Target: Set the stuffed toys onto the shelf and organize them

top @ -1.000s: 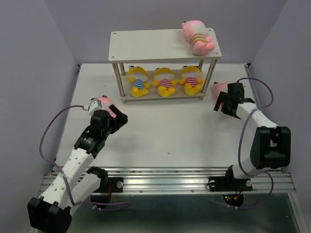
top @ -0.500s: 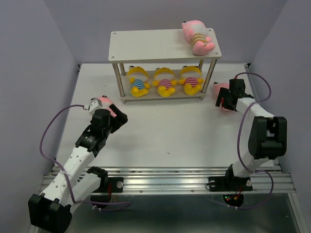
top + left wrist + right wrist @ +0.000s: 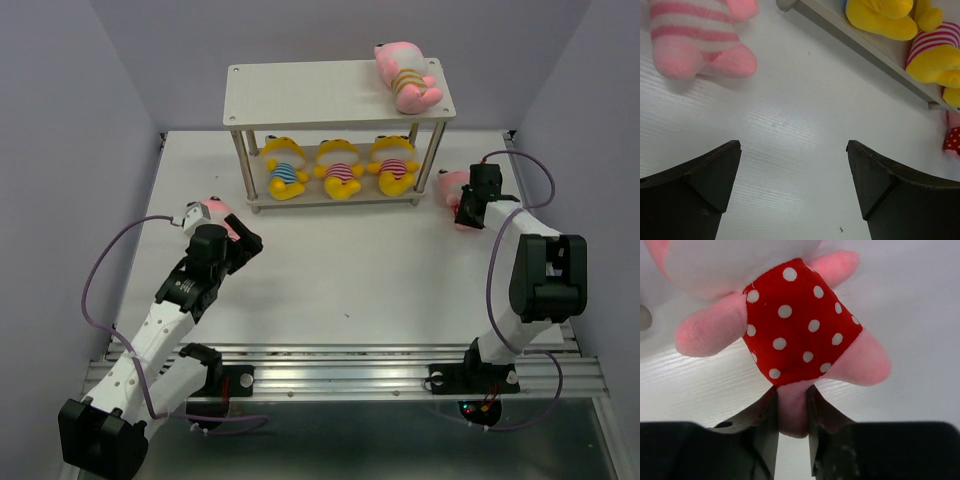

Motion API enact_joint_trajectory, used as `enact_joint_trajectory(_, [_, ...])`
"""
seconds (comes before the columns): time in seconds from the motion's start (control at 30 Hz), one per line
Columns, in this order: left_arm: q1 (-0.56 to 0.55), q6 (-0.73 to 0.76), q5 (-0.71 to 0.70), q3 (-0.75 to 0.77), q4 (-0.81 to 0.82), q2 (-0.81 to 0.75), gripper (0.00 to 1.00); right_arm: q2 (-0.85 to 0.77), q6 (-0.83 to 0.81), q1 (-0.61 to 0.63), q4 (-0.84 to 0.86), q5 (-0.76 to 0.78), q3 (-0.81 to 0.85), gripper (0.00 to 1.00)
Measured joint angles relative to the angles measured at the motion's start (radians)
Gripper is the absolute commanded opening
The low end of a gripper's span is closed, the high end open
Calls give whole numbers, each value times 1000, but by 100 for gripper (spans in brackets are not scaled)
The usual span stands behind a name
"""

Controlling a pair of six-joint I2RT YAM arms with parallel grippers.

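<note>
"Red polka-dot cloth fills the upper half of the right wrist view. What has the right claw (image 3: 791,425) got?"

"One pink leg of the polka-dot toy (image 3: 800,325), pinched between its two fingers at the bottom centre of that view. The body and the other leg lie beyond the tips, on the tabletop (image 3: 350,270)."

"A leg is a thin hold. How would you lift it?"

"Straight up and slowly, I judge, so the soft body hangs without swinging. Then carry it high enough to clear the shelf (image 3: 320,95), whose right front post stands just left of the toy in the overhead view."

"Where should it go?"

"The lower board carries three yellow toys (image 3: 339,168) side by side, so it looks full. The upper board has one pink toy (image 3: 407,75) at its right end and bare board to the left of it. I would set this one down beside that."

"Any risk?"

"The leg could slip out of the pinch, or the dangling body could catch the board's edge."

"And the left claw (image 3: 792,170)?"

"Wide open, holding nothing, hovering above the tabletop. The striped pink toy (image 3: 695,35) lies in the upper left of its view, ahead of the fingertips and apart from them."
</note>
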Motion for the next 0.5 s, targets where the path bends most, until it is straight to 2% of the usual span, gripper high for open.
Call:
enact_joint_trajectory(0.2, [0, 0, 0, 0, 0, 0, 99, -4, 20, 0, 3, 15, 0, 2])
enact_joint_trajectory(0.37, [0, 0, 0, 0, 0, 0, 99, -83, 72, 0, -8, -30, -35, 1])
enact_joint_trajectory(0.5, [0, 0, 0, 0, 0, -1, 99, -257, 114, 0, -73, -101, -125, 1])
